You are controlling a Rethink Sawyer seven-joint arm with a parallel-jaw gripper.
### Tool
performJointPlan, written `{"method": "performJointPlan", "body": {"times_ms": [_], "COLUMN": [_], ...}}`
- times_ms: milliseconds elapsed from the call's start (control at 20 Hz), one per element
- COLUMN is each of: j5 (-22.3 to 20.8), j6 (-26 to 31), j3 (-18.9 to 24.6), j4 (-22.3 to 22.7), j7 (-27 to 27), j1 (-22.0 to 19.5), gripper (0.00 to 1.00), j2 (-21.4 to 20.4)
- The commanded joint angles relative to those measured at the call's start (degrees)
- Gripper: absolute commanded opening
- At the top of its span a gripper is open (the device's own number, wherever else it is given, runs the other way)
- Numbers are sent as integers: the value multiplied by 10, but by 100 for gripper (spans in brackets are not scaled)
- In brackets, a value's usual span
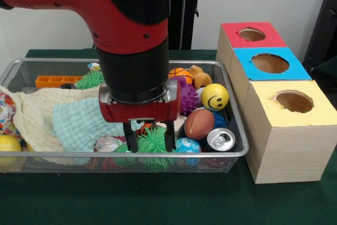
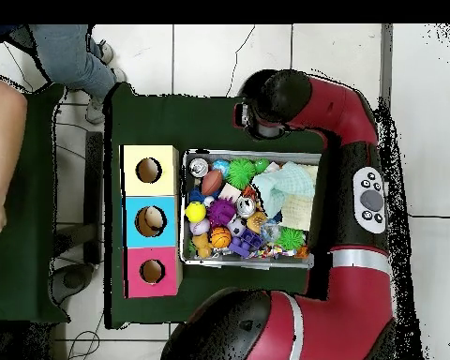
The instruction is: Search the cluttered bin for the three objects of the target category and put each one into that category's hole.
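My gripper (image 1: pixel 150 148) hovers above the near side of the wire bin (image 1: pixel 52 60). It is open, with its two black fingers (image 1: pixel 130 142) appearing either side of a green spiky ball (image 1: pixel 154 142). I cannot tell whether they touch it. In the overhead view the arm covers the gripper, and the green spiky ball (image 2: pixel 240 172) shows at the bin's (image 2: pixel 247 265) edge. Three hole boxes stand beside the bin: red (image 1: pixel 251 34), blue (image 1: pixel 269 62) and yellow (image 1: pixel 293 101).
Around the gripper lie a purple spiky ball (image 1: pixel 186 97), a yellow smiley ball (image 1: pixel 215 96), a brown football (image 1: pixel 199 124), a can (image 1: pixel 219 139), and pale cloths (image 1: pixel 73 122). A second green spiky ball (image 1: pixel 90 80) sits far left. A person's arm (image 2: pixel 4 159) shows at the overhead view's edge.
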Motion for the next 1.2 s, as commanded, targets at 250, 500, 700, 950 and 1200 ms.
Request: {"method": "performJointPlan", "body": {"times_ms": [250, 500, 700, 950, 1200], "j5": [7, 5, -4, -24, -31], "j6": [0, -9, -38, -68, -81], "j3": [13, 13, 18, 34, 45], "j4": [130, 181, 200, 183, 169], "j7": [-28, -31, -37, -66, -87], "j1": [-28, -37, -49, -68, -79], "gripper": [100, 100, 100, 100, 100], "j2": [-84, -126, -128, -76, -41]}}
